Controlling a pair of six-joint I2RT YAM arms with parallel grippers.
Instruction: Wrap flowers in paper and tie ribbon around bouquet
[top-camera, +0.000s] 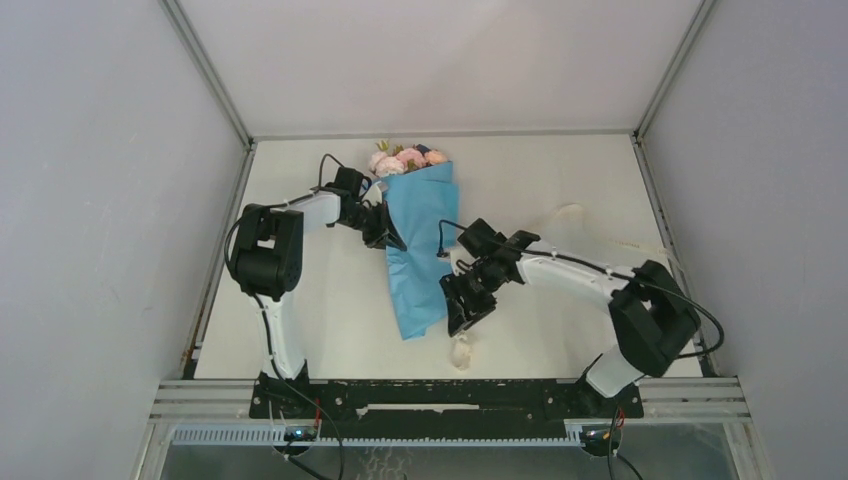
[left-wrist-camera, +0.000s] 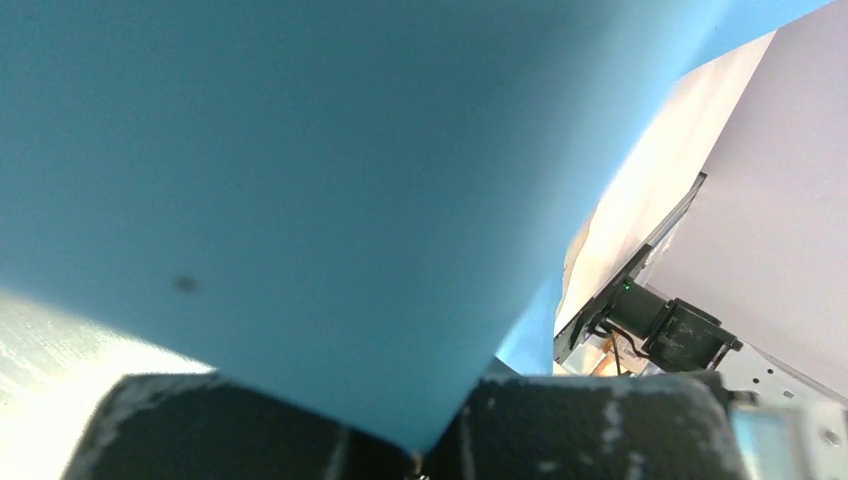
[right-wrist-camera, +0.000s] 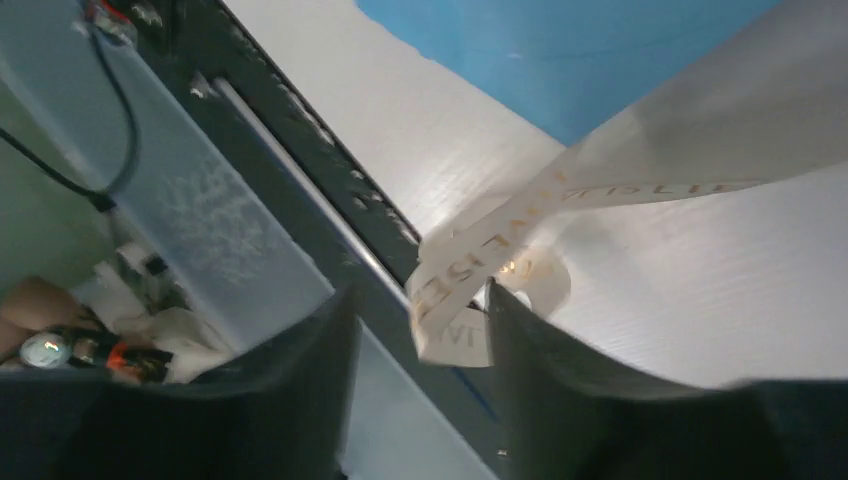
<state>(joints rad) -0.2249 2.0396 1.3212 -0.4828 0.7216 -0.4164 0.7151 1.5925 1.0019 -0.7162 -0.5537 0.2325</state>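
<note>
The bouquet (top-camera: 420, 240) is laid far-to-near on the worktop (top-camera: 320, 330); its paper (left-wrist-camera: 300, 200) is pinched by the left fingers (left-wrist-camera: 250, 430); the ribbon (right-wrist-camera: 470, 290) is straddled by half-parted right fingers (right-wrist-camera: 600, 410) beside the bouquet's near tip.

I see two arms, white shells between bulky black joint housings: left arm (top-camera: 285, 330) at lower left, right arm (top-camera: 575, 275) at lower right. Thin black cables (top-camera: 703, 315) loop off each. The fingers (right-wrist-camera: 600, 400) are black, scuffed white.
</note>
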